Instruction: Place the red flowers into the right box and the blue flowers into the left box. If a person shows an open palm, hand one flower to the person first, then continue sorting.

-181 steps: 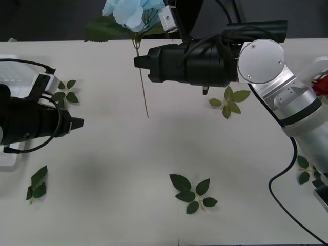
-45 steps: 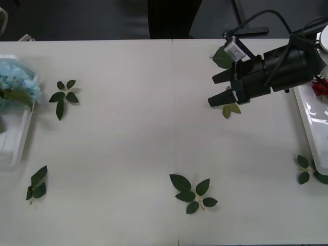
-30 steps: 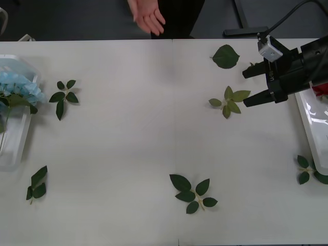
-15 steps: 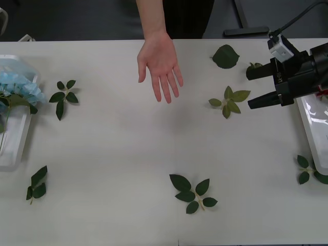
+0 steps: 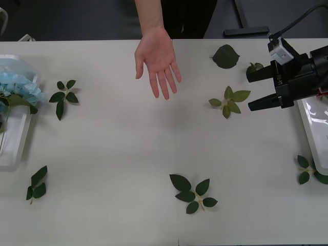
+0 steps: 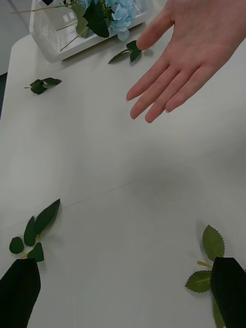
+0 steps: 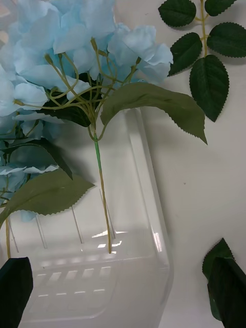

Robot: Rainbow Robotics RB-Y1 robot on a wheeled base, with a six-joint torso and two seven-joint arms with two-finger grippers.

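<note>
A person's open palm [image 5: 156, 61] [image 6: 197, 51] is held out over the far middle of the table, fingers spread. To its right my right gripper [image 5: 255, 89] [image 6: 123, 300] hovers open and empty beside the right box [image 5: 311, 125]. My right arm hides the red flowers. The blue flowers [image 5: 18, 88] [image 7: 61, 56] [image 6: 115, 10] lie in the left box [image 5: 11, 148] [image 7: 148, 205] [image 6: 51, 43] at the table's left edge. My left gripper [image 7: 123, 302] is open just above that box, holding nothing, with a green stem [image 7: 101, 200] lying below it.
Loose green leaf sprigs lie scattered on the white table: one near the left box [image 5: 64, 95], one at front left [image 5: 36, 183], one at front centre [image 5: 192, 193], a pale one [image 5: 228, 101] close to the right gripper, a single leaf [image 5: 225, 56] at the back.
A person's hand has come in over the far edge and opened above the table. My right gripper has drawn back to the right and stopped. Six seconds ago it held a blue flower.
</note>
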